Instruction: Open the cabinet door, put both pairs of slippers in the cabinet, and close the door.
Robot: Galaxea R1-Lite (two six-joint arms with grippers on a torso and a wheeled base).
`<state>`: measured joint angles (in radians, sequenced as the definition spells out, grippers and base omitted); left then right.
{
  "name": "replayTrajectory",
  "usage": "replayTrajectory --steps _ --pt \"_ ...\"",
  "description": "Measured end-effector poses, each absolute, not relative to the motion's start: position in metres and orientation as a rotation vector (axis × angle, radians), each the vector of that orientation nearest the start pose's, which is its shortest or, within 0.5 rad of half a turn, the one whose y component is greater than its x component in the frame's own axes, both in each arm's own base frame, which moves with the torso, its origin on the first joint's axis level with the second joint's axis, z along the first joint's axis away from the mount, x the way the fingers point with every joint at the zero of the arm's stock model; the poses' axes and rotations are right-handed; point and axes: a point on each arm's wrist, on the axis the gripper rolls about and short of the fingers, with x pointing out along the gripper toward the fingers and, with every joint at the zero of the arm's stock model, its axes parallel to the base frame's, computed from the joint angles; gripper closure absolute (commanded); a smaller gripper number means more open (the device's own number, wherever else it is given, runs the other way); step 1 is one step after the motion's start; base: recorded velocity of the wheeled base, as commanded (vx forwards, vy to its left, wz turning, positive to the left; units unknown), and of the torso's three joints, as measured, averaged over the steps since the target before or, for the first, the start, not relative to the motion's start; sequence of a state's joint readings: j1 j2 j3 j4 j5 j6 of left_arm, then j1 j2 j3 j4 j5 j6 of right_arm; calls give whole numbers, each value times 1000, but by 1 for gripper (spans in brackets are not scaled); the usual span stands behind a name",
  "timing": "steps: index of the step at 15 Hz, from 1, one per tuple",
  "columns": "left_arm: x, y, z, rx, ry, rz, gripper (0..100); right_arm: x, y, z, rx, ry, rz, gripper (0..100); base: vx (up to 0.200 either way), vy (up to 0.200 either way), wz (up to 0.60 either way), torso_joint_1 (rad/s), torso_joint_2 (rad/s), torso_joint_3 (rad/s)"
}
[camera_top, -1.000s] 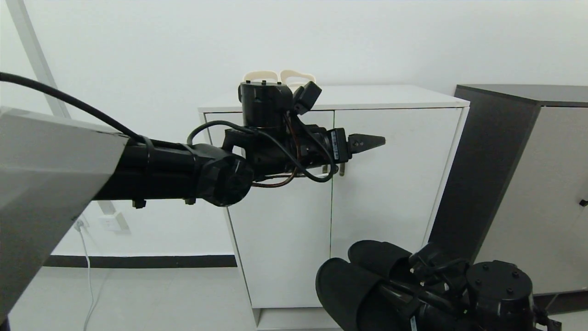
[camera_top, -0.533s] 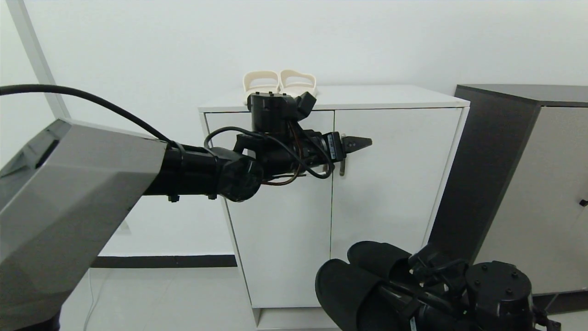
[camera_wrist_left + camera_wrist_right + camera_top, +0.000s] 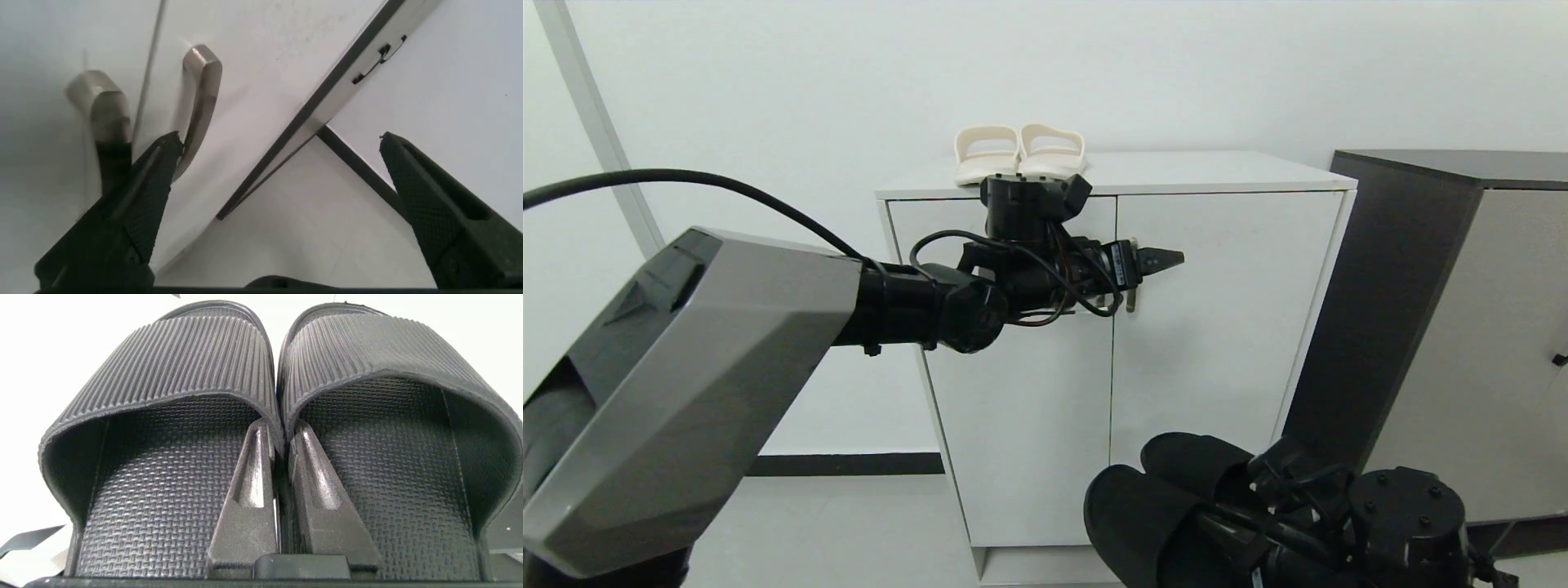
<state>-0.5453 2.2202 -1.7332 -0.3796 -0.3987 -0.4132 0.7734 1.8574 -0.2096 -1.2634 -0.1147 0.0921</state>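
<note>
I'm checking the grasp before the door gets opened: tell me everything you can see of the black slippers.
The black slippers are a matching pair of rubbery-looking slides with wide ribbed straps and stippled footbeds. They lie side by side, touching, their adjoining inner walls pinched between the fingers of the right end effector, one finger inside each slipper. They are held low before the white cabinet, whose doors are shut.

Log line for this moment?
left pincer: open, by door handles | right pincer: shut on black slippers | cream slippers: atop cabinet | doors: closed
</note>
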Motion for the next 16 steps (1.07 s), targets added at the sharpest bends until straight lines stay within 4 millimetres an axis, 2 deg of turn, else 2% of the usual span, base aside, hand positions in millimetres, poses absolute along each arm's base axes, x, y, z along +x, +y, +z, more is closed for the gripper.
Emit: replayTrajectory --steps 5,6,11,16 --pt "411 -259 210 -413 309 -904 0 172 167 68 -86 390 642 100 0 0 0 0 0 0" --pt "412 -260 209 -414 310 -902 100 171 167 68 -86 390 643 100 0 0 0 0 0 0" --pt "411 -258 201 -412 341 -874 100 166 166 65 -97 408 659 100 0 0 0 0 0 0" --pt "391 -253 200 -407 363 -886 100 154 161 66 -123 415 739 100 0 0 0 0 0 0"
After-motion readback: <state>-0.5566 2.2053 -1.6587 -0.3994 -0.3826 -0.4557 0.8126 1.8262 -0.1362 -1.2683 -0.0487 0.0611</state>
